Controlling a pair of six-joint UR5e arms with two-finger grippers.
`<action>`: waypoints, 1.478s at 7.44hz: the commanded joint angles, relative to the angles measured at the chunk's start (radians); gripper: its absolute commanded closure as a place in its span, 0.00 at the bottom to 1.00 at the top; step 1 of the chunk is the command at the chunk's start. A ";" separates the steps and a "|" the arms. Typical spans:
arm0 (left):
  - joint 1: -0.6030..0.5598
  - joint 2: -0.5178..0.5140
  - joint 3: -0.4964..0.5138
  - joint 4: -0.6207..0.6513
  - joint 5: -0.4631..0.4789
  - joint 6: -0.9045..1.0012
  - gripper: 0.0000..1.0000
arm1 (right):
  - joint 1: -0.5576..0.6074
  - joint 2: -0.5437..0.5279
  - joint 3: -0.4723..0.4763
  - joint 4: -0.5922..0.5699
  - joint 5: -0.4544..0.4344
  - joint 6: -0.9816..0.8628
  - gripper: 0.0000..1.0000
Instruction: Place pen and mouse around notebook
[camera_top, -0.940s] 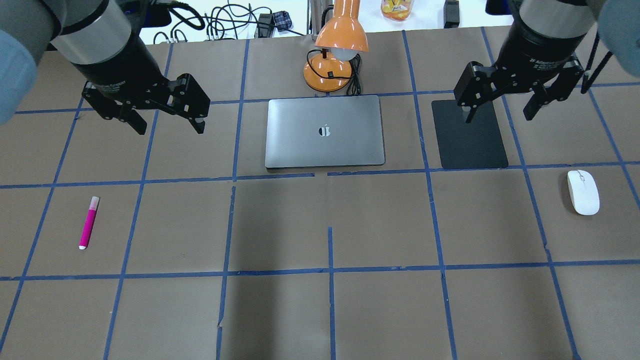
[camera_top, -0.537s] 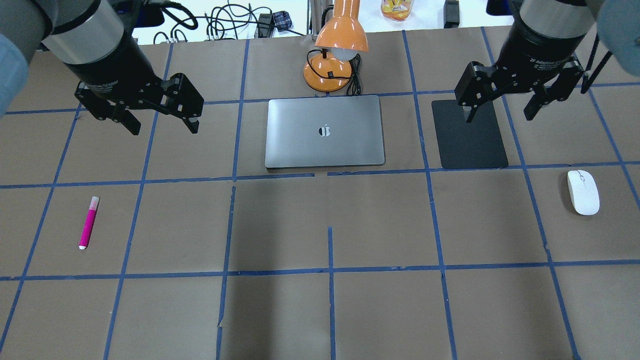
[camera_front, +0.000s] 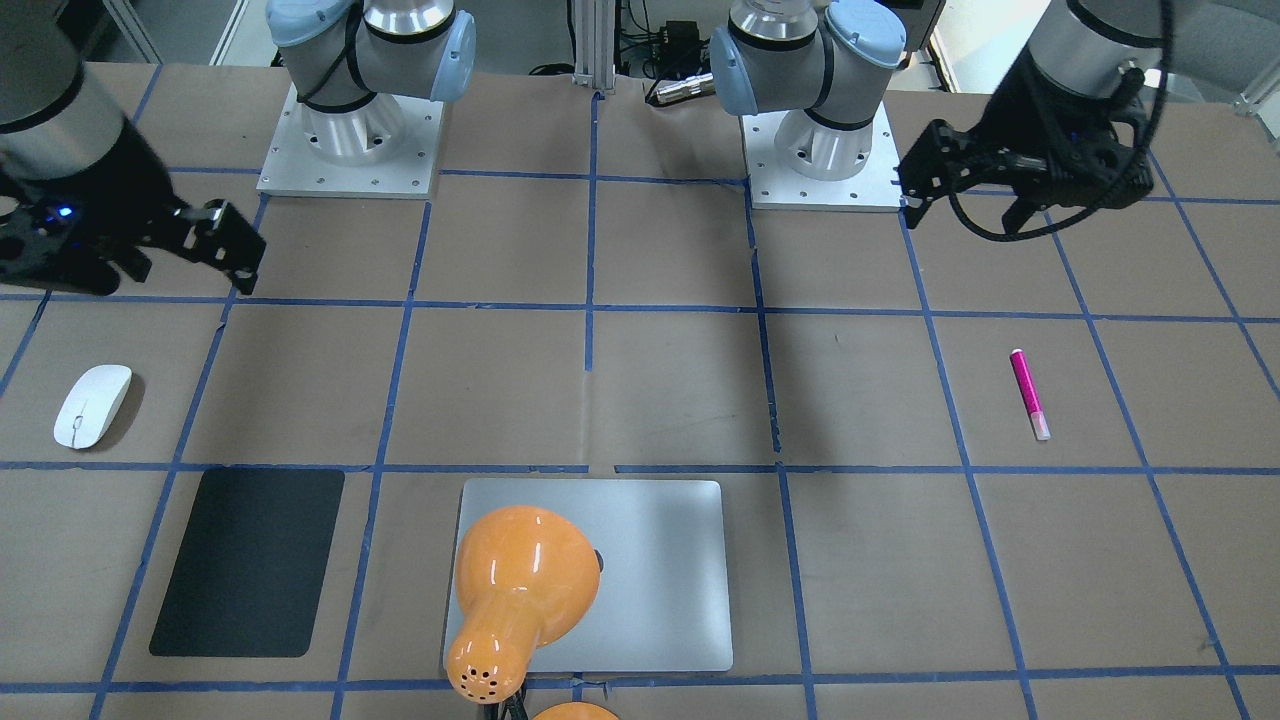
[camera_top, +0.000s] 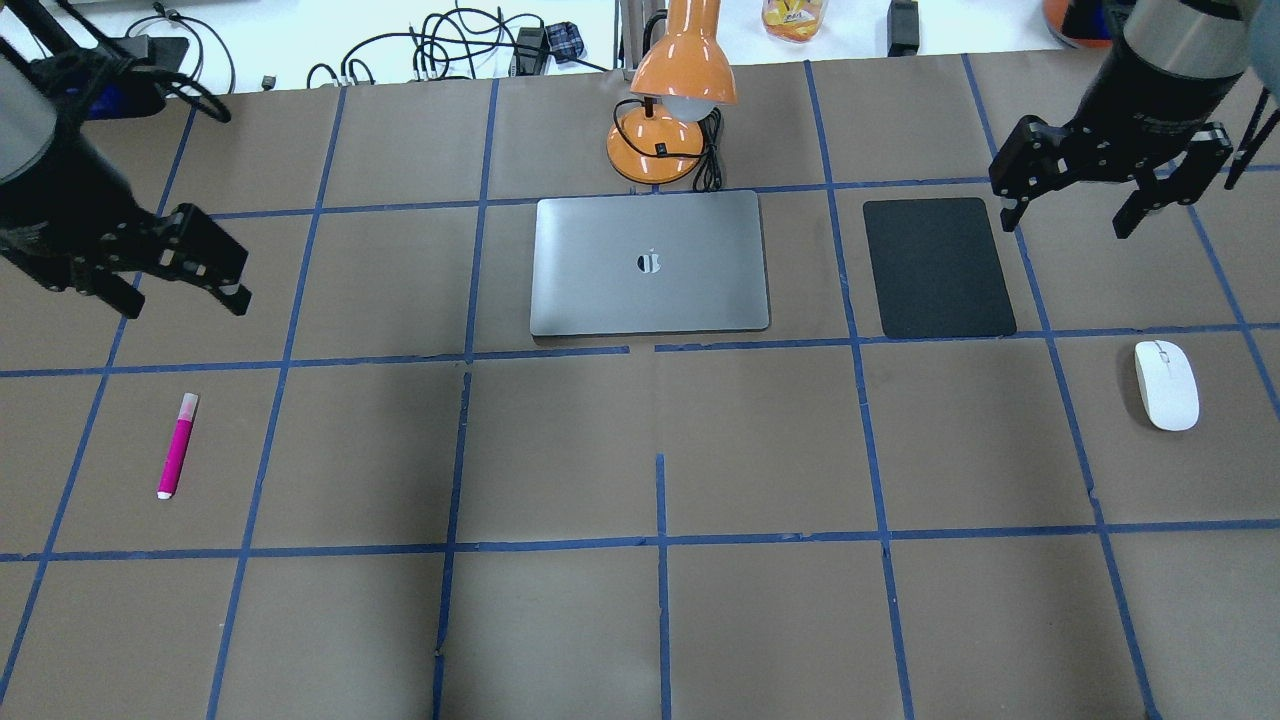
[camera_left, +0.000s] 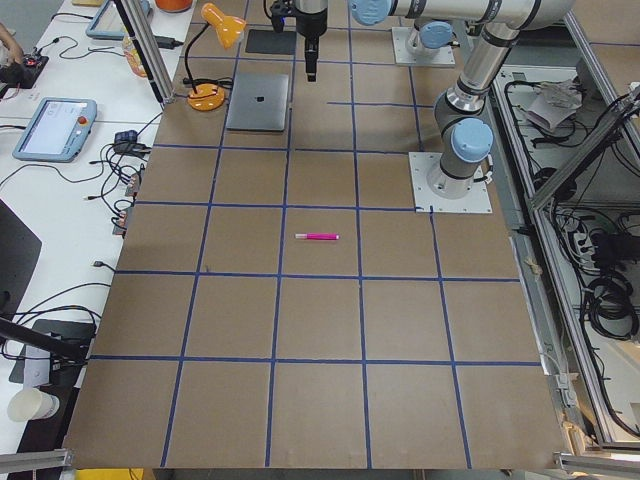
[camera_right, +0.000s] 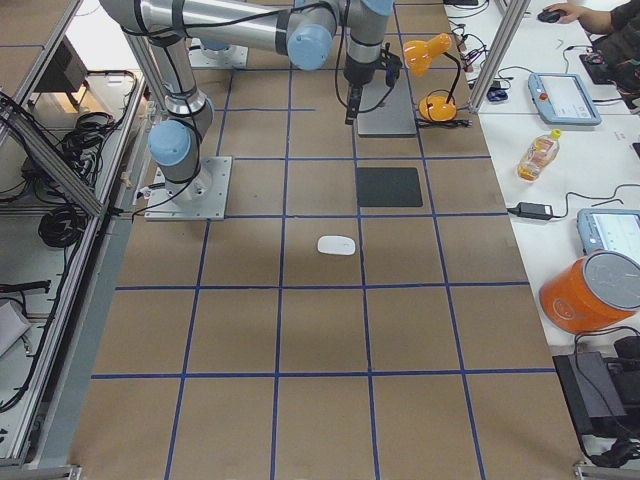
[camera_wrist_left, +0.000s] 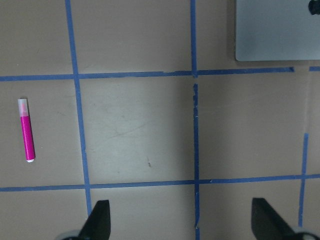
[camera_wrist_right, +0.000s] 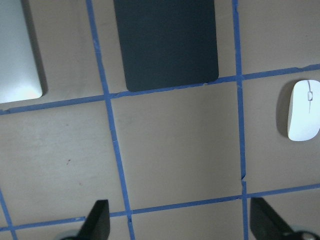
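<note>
The magenta pen (camera_top: 178, 445) lies on the brown paper at the left, also seen as the pen (camera_front: 1029, 394) and the pen (camera_wrist_left: 26, 130). My left gripper (camera_top: 180, 300) hangs open and empty above the table, beyond the pen. The white mouse (camera_top: 1166, 384) rests at the far right; the right wrist view shows the mouse (camera_wrist_right: 304, 110) at its edge. My right gripper (camera_top: 1062, 225) is open and empty, high beyond the mouse, beside the black mat. The silver notebook (camera_top: 650, 262) lies closed in the middle at the back.
A thin black mat (camera_top: 938, 267) lies right of the notebook. An orange desk lamp (camera_top: 670, 110) with its cable stands just behind the notebook and overhangs it in the front view. Blue tape lines grid the brown paper. Cables and a bottle sit beyond the table's far edge.
My left gripper has swung left and nearer, now closer to the pen. My right gripper has shifted right, off the black mat. Both stayed open; pen, mouse and notebook have not moved.
</note>
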 joint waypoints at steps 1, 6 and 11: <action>0.217 -0.016 -0.175 0.201 0.000 0.225 0.00 | -0.135 0.096 0.010 -0.154 -0.046 -0.227 0.00; 0.376 -0.223 -0.479 0.822 -0.008 0.516 0.02 | -0.324 0.285 0.074 -0.385 -0.039 -0.308 0.00; 0.399 -0.401 -0.472 0.971 -0.002 0.450 0.02 | -0.340 0.319 0.274 -0.643 -0.036 -0.359 0.00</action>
